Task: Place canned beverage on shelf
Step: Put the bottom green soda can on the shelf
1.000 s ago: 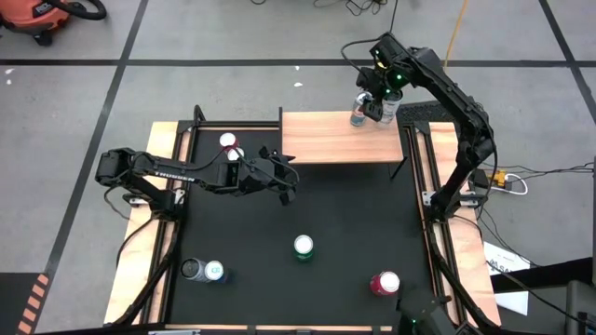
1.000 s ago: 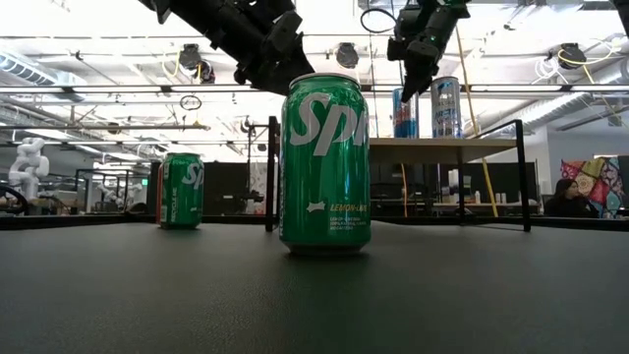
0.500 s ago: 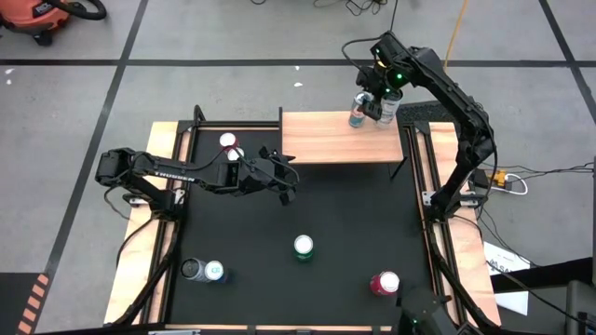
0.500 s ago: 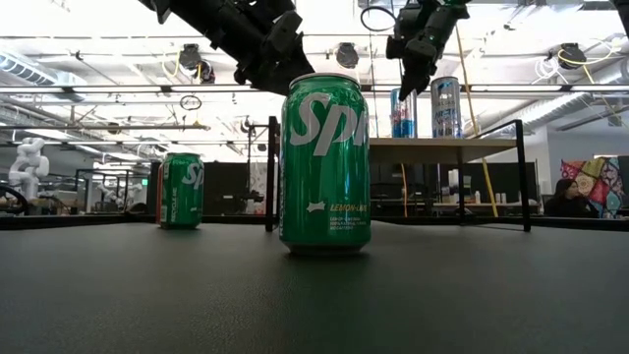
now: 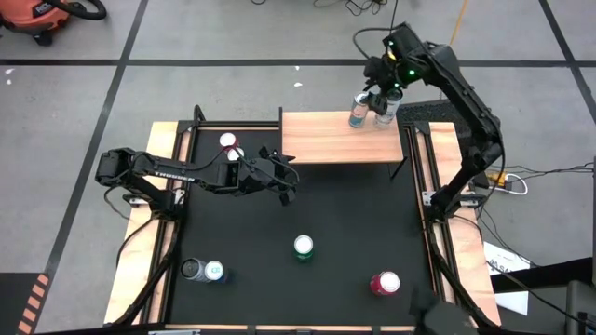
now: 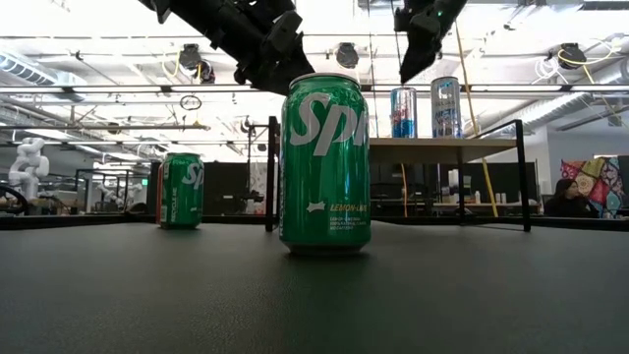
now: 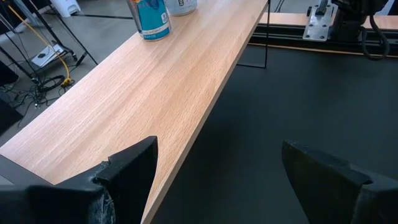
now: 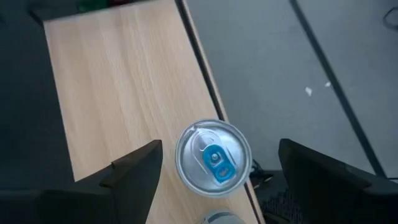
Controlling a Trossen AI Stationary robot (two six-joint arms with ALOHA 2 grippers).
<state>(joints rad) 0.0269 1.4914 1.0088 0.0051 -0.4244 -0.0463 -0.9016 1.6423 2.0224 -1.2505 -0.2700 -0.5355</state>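
Observation:
The shelf (image 5: 340, 138), a light-wood plank on thin black legs, stands at the mat's far edge. Two cans stand upright at its far right end: a blue can (image 5: 358, 111) and a silver-blue can (image 5: 385, 105); they also show in the low view (image 6: 403, 112) (image 6: 445, 107). My right gripper (image 5: 382, 86) is open and hangs above the blue can (image 8: 199, 149), clear of it, fingers pointing down. My left gripper (image 5: 279, 177) is open and empty over the mat, beside the shelf's near left corner (image 7: 155, 81).
On the black mat stand a green can (image 5: 304, 247) at the middle, a red can (image 5: 385, 283) near right, two cans (image 5: 203, 271) near left and two cans (image 5: 231, 147) far left. Wooden rails (image 5: 158, 214) frame the mat. The shelf's left part is bare.
My right gripper has risen from beside the blue can on the shelf and gone a little toward the far edge. The blue can stays standing upright on the shelf.

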